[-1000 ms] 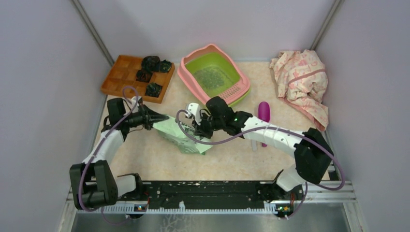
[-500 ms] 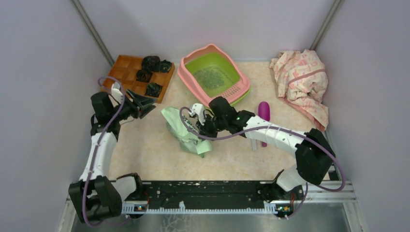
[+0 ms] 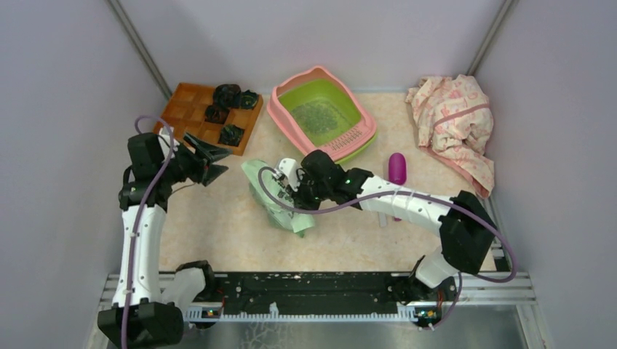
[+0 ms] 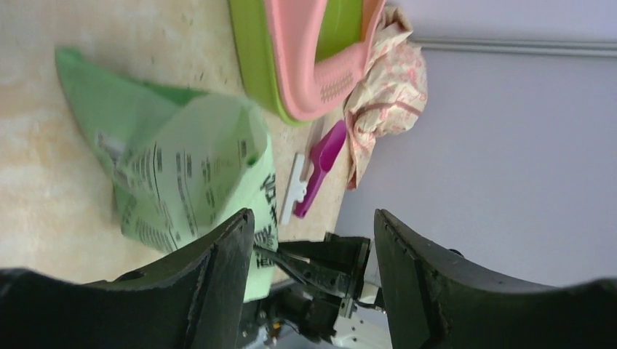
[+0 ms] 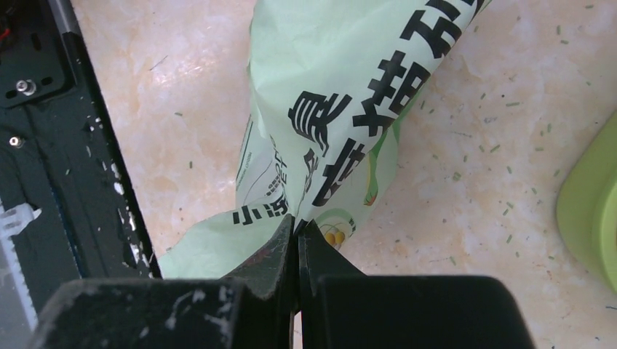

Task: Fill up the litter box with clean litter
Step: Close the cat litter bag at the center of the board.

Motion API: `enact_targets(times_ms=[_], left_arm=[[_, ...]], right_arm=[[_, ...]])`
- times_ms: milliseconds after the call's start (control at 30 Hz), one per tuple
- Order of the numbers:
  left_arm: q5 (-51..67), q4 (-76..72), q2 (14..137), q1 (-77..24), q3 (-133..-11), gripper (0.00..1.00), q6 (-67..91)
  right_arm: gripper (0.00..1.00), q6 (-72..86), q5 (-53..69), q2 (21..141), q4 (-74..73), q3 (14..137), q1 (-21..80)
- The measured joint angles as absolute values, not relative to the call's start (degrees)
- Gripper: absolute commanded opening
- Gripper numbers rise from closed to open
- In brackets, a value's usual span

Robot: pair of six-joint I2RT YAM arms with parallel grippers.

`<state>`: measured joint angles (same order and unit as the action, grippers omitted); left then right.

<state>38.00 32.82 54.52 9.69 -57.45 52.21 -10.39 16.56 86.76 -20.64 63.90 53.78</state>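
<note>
Near the wooden tray's edge, left gripper hangs open, apart from bag.

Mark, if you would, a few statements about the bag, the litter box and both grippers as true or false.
1. The right gripper is shut on the pale green printed bag. True.
2. The left gripper grips the bag too. False: its jaws stand open and empty, apart from the bag.
3. A patch of litter lies in the litter box. True.
4. The purple scoop lies inside the litter box. False: it lies on the table, to the box's right.
5. The wooden tray sits at the far right. False: it sits at the far left.
</note>
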Motion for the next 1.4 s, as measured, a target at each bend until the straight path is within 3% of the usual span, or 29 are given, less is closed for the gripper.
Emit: enact_targets(times_ms=[367,833,1400], left_arm=[[26.3,46.8,57.6,-7.7,-65.0,0.64,61.3],[17.4,50.9,66.6,-16.4,-65.9,0.63,67.0],[6.9,57.4,82.8,-26.7,-76.5,0.58,68.5]], right_arm=[[0.00,-10.3,6.9,87.2,-20.5,64.6,58.7],[0.00,-10.4,3.0,87.2,-19.2,64.6,60.2],[0.00,-12.2,0.7,87.2,-18.1,64.2,61.0]])
